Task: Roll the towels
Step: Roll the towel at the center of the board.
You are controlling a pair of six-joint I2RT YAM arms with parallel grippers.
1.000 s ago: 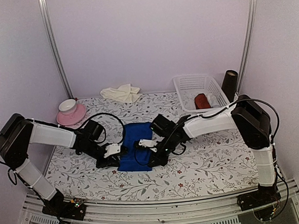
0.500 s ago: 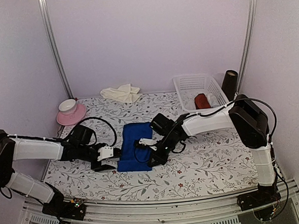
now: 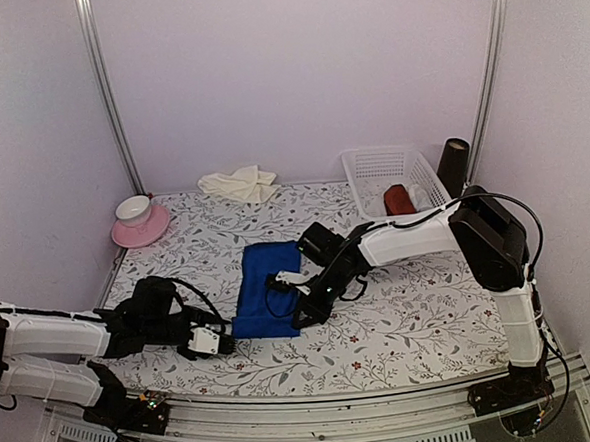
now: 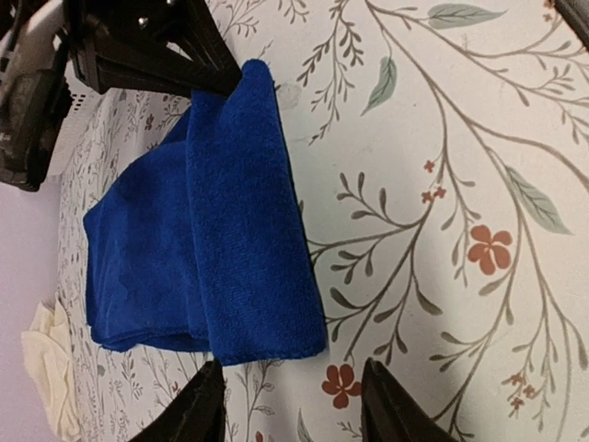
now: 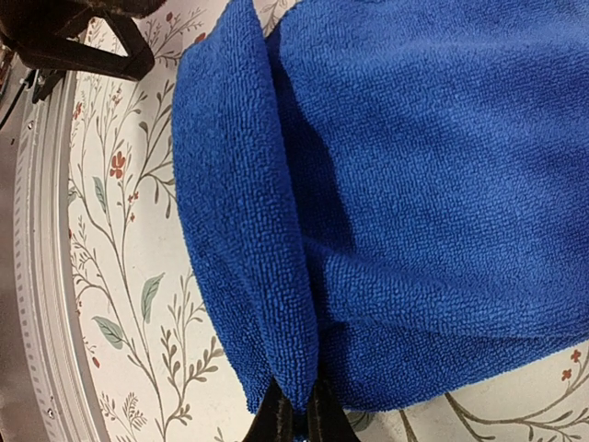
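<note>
Where right fingers (image 5: 273,422) pinch — blue towel (image 5: 414,184) edge.

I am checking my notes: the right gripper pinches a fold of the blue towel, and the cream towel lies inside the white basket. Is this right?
Not quite. The top external view shows the cream towel on the table at the back, left of the white basket, not inside it. The right gripper does pinch a fold of the blue towel.
</note>
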